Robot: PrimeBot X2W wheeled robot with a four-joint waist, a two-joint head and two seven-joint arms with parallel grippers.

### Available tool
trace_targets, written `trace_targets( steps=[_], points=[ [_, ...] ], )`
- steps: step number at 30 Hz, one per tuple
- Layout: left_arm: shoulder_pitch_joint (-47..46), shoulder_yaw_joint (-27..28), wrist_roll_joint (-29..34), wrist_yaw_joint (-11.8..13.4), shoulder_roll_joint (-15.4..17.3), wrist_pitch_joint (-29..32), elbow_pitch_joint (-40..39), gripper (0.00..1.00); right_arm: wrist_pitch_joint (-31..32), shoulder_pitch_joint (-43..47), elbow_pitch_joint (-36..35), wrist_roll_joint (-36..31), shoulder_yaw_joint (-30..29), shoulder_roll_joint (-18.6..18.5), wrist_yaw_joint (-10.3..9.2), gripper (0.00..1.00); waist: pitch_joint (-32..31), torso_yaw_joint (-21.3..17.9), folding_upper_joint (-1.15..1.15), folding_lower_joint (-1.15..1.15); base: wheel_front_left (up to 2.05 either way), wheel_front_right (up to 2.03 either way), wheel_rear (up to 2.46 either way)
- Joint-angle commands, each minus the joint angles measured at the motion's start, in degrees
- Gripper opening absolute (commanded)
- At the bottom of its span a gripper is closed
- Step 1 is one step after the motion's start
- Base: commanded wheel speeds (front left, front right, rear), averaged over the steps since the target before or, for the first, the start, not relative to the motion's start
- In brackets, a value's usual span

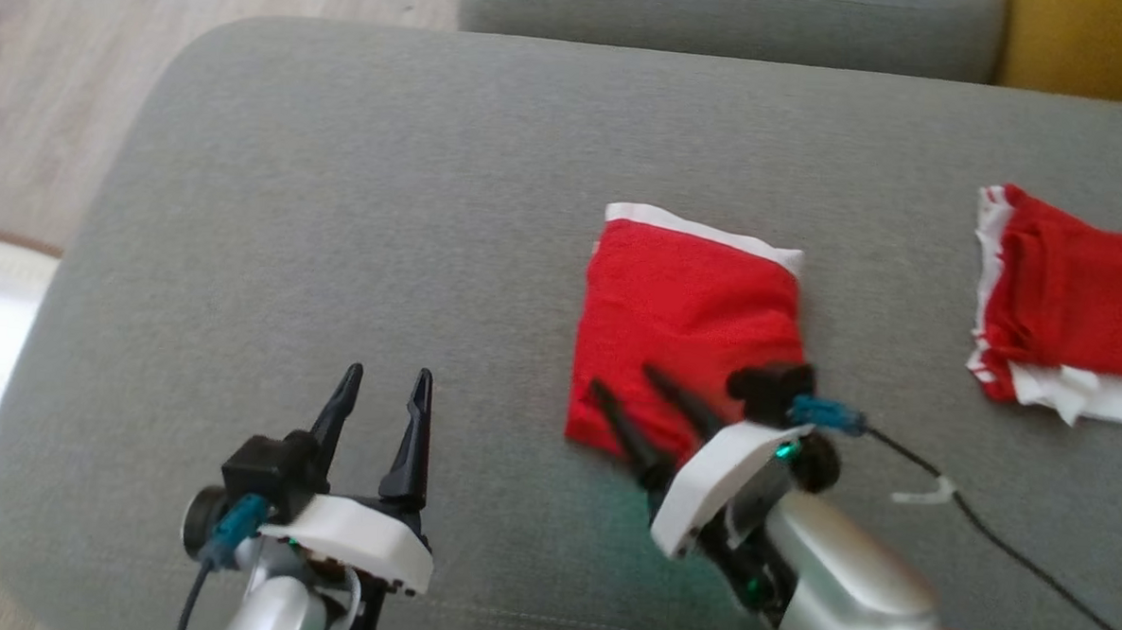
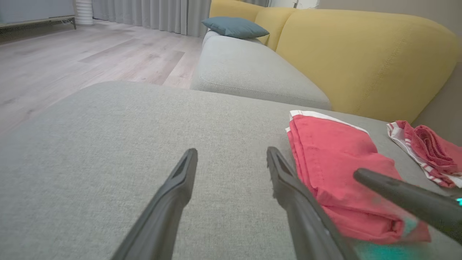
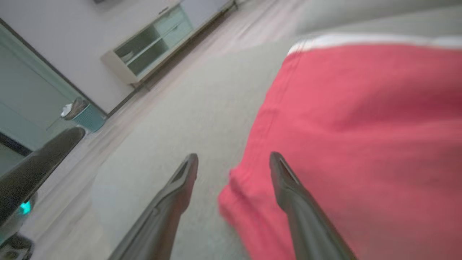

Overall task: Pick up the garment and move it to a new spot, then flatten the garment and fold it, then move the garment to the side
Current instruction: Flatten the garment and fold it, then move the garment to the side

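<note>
The garment (image 1: 689, 311) is red with a white band along its far edge and lies folded into a rough square on the grey cushion (image 1: 339, 201). My right gripper (image 1: 624, 378) is open, its two fingers spread just over the garment's near left corner, holding nothing. In the right wrist view the garment (image 3: 361, 126) lies under the right finger, while the right gripper (image 3: 234, 156) straddles its corner. My left gripper (image 1: 389, 374) is open over bare cushion, left of the garment. The left wrist view shows the left gripper (image 2: 231, 151) beside the garment (image 2: 335, 162).
A second red and white cloth (image 1: 1073, 299) lies crumpled at the cushion's right side. A black cable (image 1: 987, 532) trails from my right wrist across the cushion. Wooden floor (image 1: 42, 65) lies beyond the cushion's left edge. A yellow sofa back (image 2: 361, 54) and blue pillow (image 2: 234, 27) stand behind.
</note>
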Motion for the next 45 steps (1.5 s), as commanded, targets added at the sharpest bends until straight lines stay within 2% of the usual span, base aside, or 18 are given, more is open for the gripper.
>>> trace_targets(
  steps=[1,7,8,12,16,20,28,45],
  points=[
    [-2.6,2.3,0.6,-0.1,0.3,-0.4,-2.2,1.0,-1.4,-2.7,-1.7,-1.3,-0.3,0.8,-0.04,1.0,-0.1,-1.1,0.0,0.0,0.0,0.0,0.0],
    [-3.5,4.6,0.1,-0.6,0.3,-0.4,-5.6,1.0,-9.2,-4.2,-1.9,-15.8,-10.5,-1.3,-0.04,1.0,0.0,-4.4,0.0,0.0,0.0,0.0,0.0],
    [-3.8,5.1,-0.1,-0.6,0.3,-0.4,-6.9,1.0,-10.0,-3.2,-3.6,-21.2,-15.7,-1.9,-0.04,1.0,0.1,-5.4,0.0,0.0,0.0,0.0,0.0],
    [-4.4,5.7,-0.2,-0.6,0.3,-0.4,-8.5,1.0,-10.5,1.4,-9.4,-30.0,-26.1,-1.6,-0.04,1.0,0.3,-7.1,0.0,0.0,0.0,0.0,0.0],
    [-4.5,6.1,-0.2,-0.4,0.3,-0.4,-9.6,1.0,-10.5,7.1,-16.7,-35.9,-33.9,-0.4,-0.04,1.0,0.3,-8.4,0.0,0.0,0.0,0.0,0.0],
    [-4.1,6.6,-0.1,-0.1,0.3,-0.4,-10.2,1.0,-10.5,11.8,-22.3,-39.0,-38.6,0.5,-0.04,1.0,0.2,-9.4,0.0,0.0,0.0,0.0,0.0],
    [-2.2,6.8,-0.3,0.1,0.3,-0.4,-10.2,1.0,-10.5,16.5,-26.3,-38.6,-39.3,0.8,-0.04,1.0,0.0,-10.4,0.0,0.0,0.0,0.0,0.0],
    [-2.4,6.0,-0.1,0.0,0.3,-0.4,-9.5,1.0,-10.5,16.7,-26.1,-37.8,-39.5,0.8,-0.04,1.0,1.0,-9.2,0.0,0.0,0.0,0.0,0.0]
  ],
)
